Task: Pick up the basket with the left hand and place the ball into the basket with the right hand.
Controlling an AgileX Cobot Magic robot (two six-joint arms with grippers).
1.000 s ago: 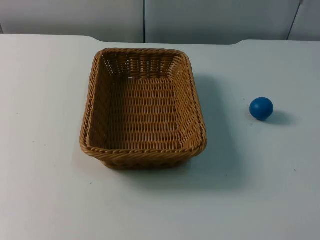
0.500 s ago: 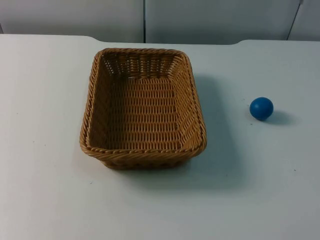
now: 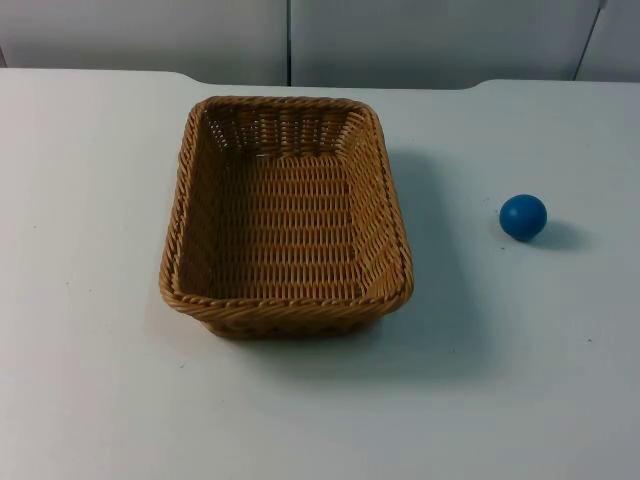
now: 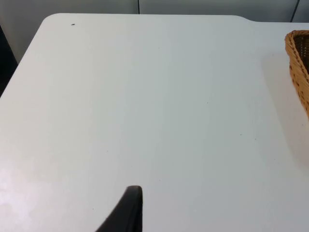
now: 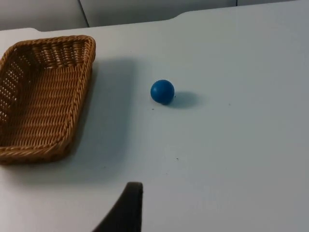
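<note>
Woven tan wicker makes up the basket [image 3: 287, 215], a rectangular tray with sloping sides and a braided rim, sitting upright and empty in the middle of the white worktop [image 3: 90, 380]. It looks light and fairly stiff, with a rough weave that should not slip; the braided rim on its left long side seems the natural place to pinch. Well apart to its right lies the ball [image 3: 523, 217], small, blue and smooth; it will likely roll at a nudge, so it wants a centred squeeze across its middle. The left gripper [image 4: 126, 212] hangs over bare worktop with the basket's rim [image 4: 298, 67] off to one side. The right gripper [image 5: 126, 209] waits short of the ball [image 5: 162, 91]. With one fingertip showing on each, I cannot tell how either's fingers stand. Neither object has been touched yet.
</note>
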